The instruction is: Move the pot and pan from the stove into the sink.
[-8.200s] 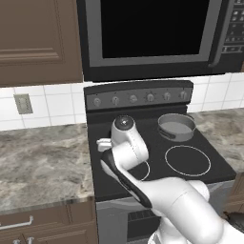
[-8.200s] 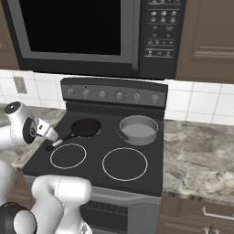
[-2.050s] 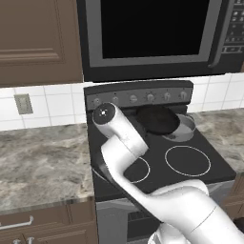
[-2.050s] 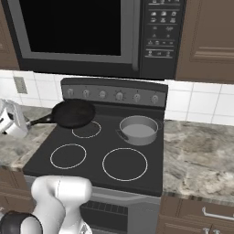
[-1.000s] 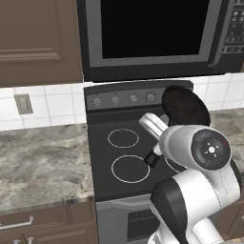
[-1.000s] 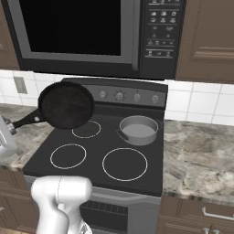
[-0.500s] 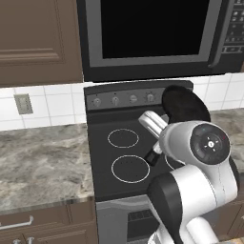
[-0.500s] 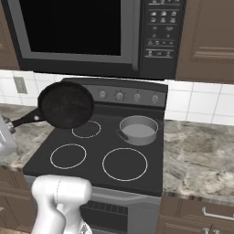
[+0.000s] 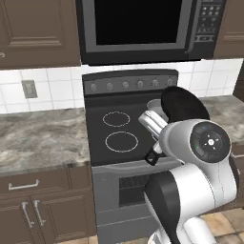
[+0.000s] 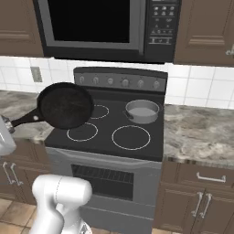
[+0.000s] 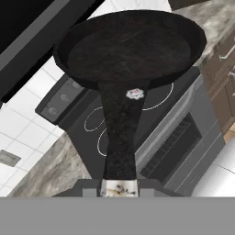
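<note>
Glossy black stove (image 10: 137, 148), round steel pot (image 10: 142, 111) on rear ring, end effector (image 11: 119, 187) clamping matte black pan (image 10: 65, 105) by its handle

Black microwave (image 10: 98, 27) above, brown wall cabinets (image 10: 204, 29), white tile backsplash (image 10: 196, 93), granite counter (image 10: 201, 137), wall outlet (image 9: 29, 89)

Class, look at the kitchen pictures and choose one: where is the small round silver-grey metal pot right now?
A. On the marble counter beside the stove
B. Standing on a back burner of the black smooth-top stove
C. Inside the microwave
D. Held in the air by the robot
B: the small round silver-grey metal pot stands on a rear burner of the black smooth-top stove, while the tool holds the black frying pan by its handle, clear of the stovetop.
</note>
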